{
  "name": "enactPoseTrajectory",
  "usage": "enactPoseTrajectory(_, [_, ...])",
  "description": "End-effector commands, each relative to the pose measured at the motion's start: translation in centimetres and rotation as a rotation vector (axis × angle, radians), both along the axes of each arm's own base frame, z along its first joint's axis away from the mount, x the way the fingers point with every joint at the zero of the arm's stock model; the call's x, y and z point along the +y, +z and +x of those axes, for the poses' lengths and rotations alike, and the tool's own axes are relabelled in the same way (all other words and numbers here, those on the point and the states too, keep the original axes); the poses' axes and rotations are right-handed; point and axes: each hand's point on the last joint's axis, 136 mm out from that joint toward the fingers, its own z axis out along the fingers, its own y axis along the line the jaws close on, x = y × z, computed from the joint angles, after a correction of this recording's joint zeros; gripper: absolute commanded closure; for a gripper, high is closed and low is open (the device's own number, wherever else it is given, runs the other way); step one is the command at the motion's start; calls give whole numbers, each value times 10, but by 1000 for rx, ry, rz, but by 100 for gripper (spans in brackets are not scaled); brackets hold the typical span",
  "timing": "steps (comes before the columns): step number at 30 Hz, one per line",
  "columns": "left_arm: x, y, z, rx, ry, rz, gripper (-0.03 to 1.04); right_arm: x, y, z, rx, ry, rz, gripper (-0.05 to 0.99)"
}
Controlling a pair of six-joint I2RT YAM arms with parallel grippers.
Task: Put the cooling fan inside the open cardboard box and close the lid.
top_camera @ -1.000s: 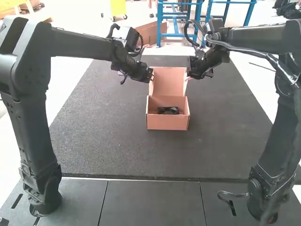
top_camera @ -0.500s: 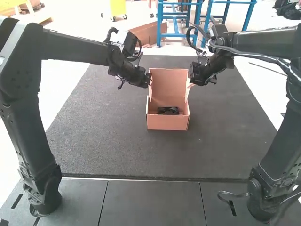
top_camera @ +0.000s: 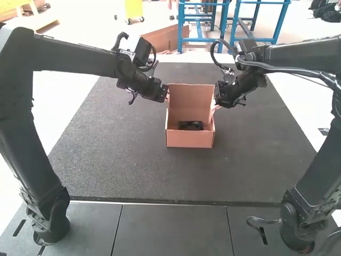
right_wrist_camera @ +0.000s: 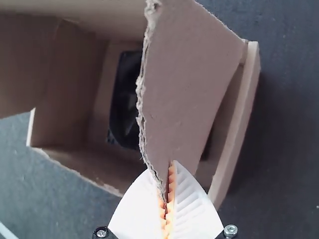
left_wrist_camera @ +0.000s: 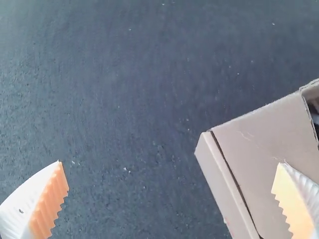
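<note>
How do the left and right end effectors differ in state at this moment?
The left end effector is open; the right end effector is shut. The left grips nothing, a lid corner lying between its fingers; the right pinches the lid's side flap. Both flank the raised lid.

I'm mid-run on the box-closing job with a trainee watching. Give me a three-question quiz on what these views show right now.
1. True or false: the black cooling fan already lies inside the brown cardboard box.
2. What does the right gripper pinch? A) the fan B) a side flap of the raised lid C) nothing at all
3. Fill in: the left gripper, beside the lid's other corner, has its fingers ____.
Key: 1 true; 2 B; 3 open.
</note>
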Motion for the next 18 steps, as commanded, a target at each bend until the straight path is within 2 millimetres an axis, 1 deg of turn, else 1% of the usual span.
enactPoseTrajectory(1, [-9, 15, -7, -19, -17, -54, 4, 9, 10, -11, -10, 33, 35, 95])
enactPoseTrajectory(4, [-12, 16, -12, -8, -34, -73, 4, 8, 6, -18, 3, 36, 29, 95])
enactPoseTrajectory(7, [-9, 14, -16, -2, -35, -72, 4, 6, -1, -25, 23, 37, 20, 95])
enactPoseTrajectory(11, [-4, 12, -24, 7, -34, -54, 4, 0, -14, -36, 54, 45, -18, 95])
enactPoseTrajectory(14, [8, 9, -26, -8, -7, -8, 4, -7, -19, -37, 44, 42, -54, 93])
enactPoseTrajectory(15, [11, 9, -27, -9, -1, 3, 4, -8, -18, -37, 36, 42, -59, 89])
enactPoseTrajectory(16, [13, 11, -28, -15, 5, 4, 4, -9, -16, -36, 29, 38, -61, 80])
enactPoseTrajectory(18, [17, 17, -28, -34, 21, 11, 4, -8, -5, -31, -2, 38, -52, 50])
